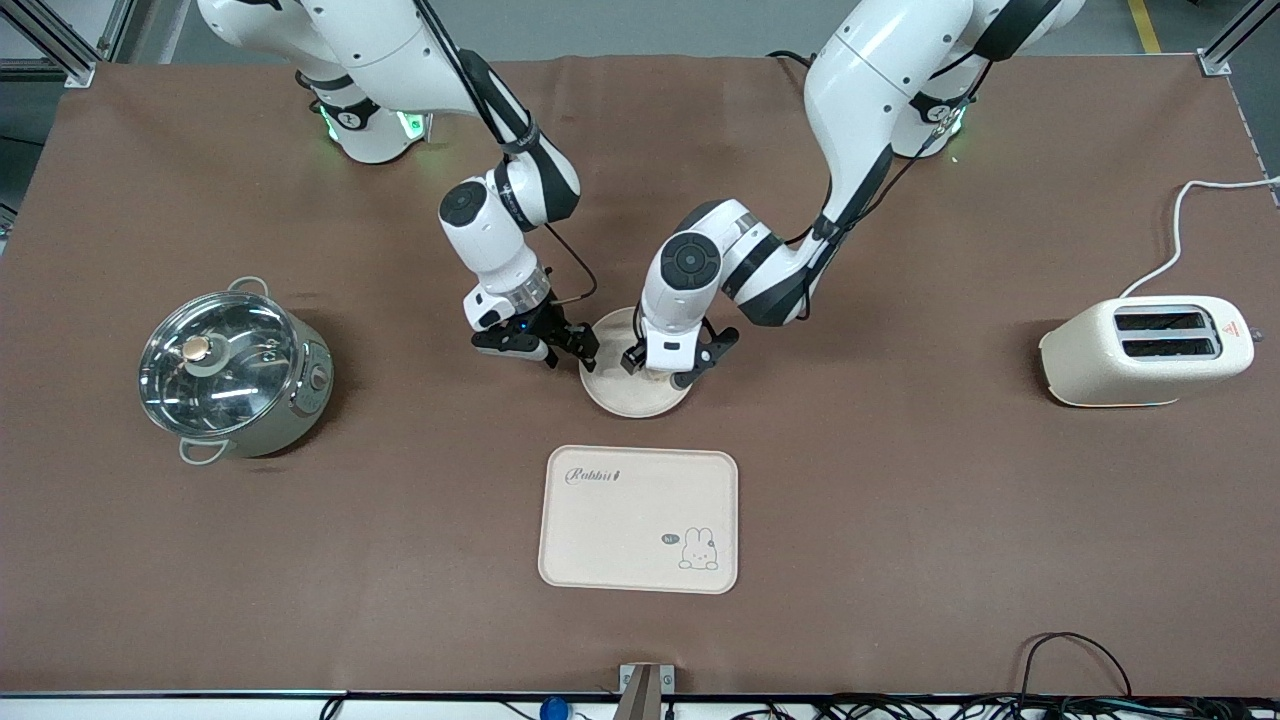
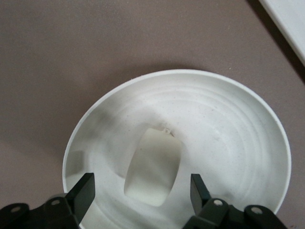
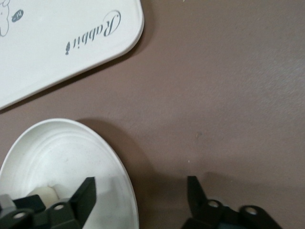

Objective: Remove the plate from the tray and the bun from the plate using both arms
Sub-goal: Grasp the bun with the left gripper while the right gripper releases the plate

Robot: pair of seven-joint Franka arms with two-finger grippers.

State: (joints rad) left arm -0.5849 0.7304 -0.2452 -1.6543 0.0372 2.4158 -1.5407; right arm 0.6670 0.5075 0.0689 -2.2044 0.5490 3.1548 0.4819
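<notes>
Brown table (image 1: 900, 520): plate (image 1: 620, 395) mid-table, at 12 o'clock from tray (image 1: 640, 520). Bun (image 2: 152, 167) lies in plate. Left gripper (image 1: 662, 368) over plate, jaws spread astride bun. Right gripper (image 1: 540, 345) at plate rim, jaws spread.

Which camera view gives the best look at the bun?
The left wrist view: the bun lies whole in the plate. The right wrist view shows only a sliver of it; in the front view the left arm hides it.

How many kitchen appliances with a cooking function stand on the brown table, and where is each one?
2. The round steel electric pot with glass lid stands toward the right arm's end of the table. The cream two-slot toaster stands toward the left arm's end. None seems hidden.
</notes>
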